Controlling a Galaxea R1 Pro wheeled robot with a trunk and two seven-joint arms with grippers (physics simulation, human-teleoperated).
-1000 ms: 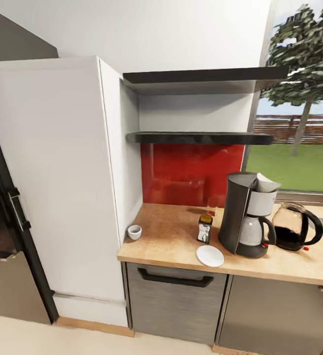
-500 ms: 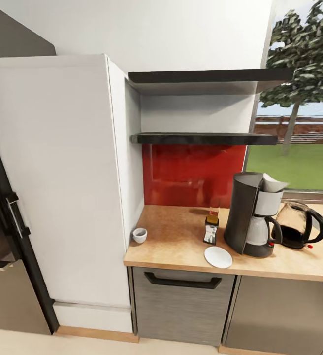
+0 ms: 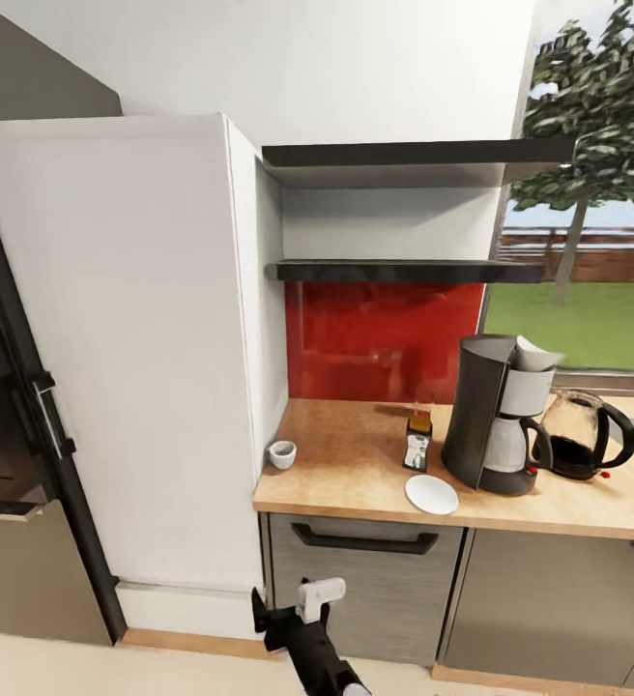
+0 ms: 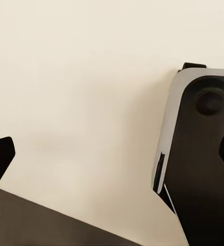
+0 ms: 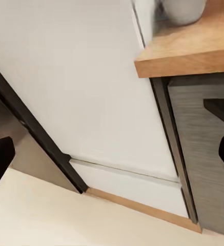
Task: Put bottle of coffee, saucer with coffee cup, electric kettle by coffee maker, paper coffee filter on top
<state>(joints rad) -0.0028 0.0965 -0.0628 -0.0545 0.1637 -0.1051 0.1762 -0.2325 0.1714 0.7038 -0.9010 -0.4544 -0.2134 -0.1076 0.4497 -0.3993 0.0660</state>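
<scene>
Filter (image 3: 534,354) atop coffee maker (image 3: 496,416)

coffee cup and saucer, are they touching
Apart. The head view shows the coffee cup by the white cabinet and the saucer near the coffee maker, bare countertop between them.

A tall white cabinet (image 3: 133,348) stands left of the counter (image 3: 356,464). Two dark shelves (image 3: 404,271) hang over a red backsplash (image 3: 380,338). A window (image 3: 588,242) shows lawn and a tree. Beige floor (image 3: 66,667) below.
</scene>
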